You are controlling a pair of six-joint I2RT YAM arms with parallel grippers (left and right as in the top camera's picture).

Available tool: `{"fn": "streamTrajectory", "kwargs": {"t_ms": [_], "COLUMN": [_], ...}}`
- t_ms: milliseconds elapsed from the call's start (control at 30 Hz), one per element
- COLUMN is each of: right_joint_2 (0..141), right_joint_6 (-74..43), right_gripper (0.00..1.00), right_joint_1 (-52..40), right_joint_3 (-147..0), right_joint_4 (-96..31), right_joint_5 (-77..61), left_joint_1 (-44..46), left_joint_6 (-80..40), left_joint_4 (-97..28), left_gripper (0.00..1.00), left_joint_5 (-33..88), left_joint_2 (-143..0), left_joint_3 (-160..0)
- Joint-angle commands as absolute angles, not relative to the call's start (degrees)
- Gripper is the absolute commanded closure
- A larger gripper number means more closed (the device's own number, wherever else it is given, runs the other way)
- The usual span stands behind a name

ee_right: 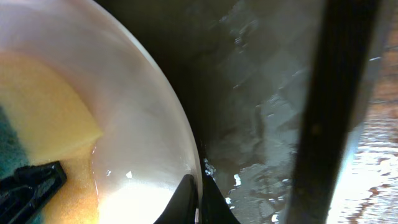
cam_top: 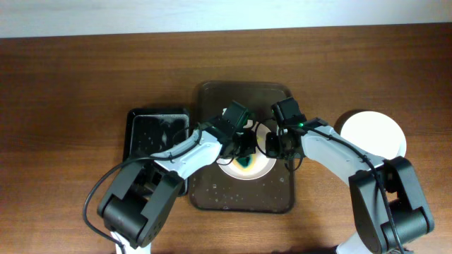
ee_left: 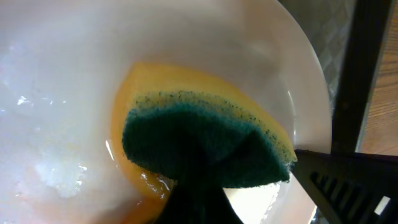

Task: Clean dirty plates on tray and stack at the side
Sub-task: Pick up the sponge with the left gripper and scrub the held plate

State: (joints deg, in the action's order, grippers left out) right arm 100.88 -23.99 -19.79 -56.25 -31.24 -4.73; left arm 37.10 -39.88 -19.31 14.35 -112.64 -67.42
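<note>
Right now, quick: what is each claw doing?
Left gripper: closed on the sponge.
Right gripper: closed on the rim of the plate.

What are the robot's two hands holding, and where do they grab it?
The left gripper pinches the sponge at its green scrubby layer. The right gripper pinches the plate by its rim.

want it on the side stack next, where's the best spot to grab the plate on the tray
By the rim on its right edge, coming in from the right. The plate is shallow, its lip curves up off the tray, and the sponge in the left gripper covers the middle. The right gripper pinches just there.
</note>
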Motion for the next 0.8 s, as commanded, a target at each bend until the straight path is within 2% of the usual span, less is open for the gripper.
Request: {"fn": "streamTrajectory", "kwargs": {"t_ms": [0, 100, 200, 300, 500, 633, 700, 733, 767], "right_joint_2": [101.8, 101.8, 101.8, 101.8, 101.6, 96.6, 90.7, 87.1, 83.6], "right_joint_6": [-22.8, -23.0, -25.4, -25.8, -24.9, -22.7, -20.9, -19.9, -19.9], "right_gripper": [0.96, 0.96, 0.96, 0.96, 0.96, 0.96, 0.96, 0.96, 0.96], "right_joint_1": [-21.5, -21.5, -21.4, -21.4, -21.4, -21.4, -22.2, -23.7, -26.2], "right_joint_3": [-55.3, -55.3, -55.3, -55.3, -55.3, -55.3, -55.3, -55.3, -55.3], "right_joint_4": [-31.0, -31.2, -31.3, -31.5, -32.4, -35.2, -38.2, -40.1, -42.2], "right_joint_5": [-6.7, -6.7, -6.1, -6.1, -6.1, -2.4, -0.3, 1.6, 5.8], "left_joint_1": [38.8, 35.3, 31.4, 31.5, 30.3, 21.2, 15.6, 13.0, 10.3], "left_joint_6": [-40.9, -40.2, -36.5, -33.3, -29.7, -26.9, -24.6, -20.9, -19.0], "left_joint_4": [-21.5, -29.2, -38.3, -39.7, -43.1, -51.1, -47.5, -42.5, -36.8], "left_gripper": [1.00, 1.00, 1.00, 1.00, 1.00, 1.00, 1.00, 1.00, 0.91], "left_joint_5": [21.0, 12.3, -9.3, -16.6, -11.6, -11.7, -7.5, -1.0, 4.7], "left_joint_2": [-118.5, -116.9, -109.2, -102.1, -88.4, -82.9, -83.0, -83.1, -83.1], "left_joint_3": [-66.4, -66.5, -66.6, -66.6, -66.6, -65.6, -59.0, -54.2, -48.9]}}
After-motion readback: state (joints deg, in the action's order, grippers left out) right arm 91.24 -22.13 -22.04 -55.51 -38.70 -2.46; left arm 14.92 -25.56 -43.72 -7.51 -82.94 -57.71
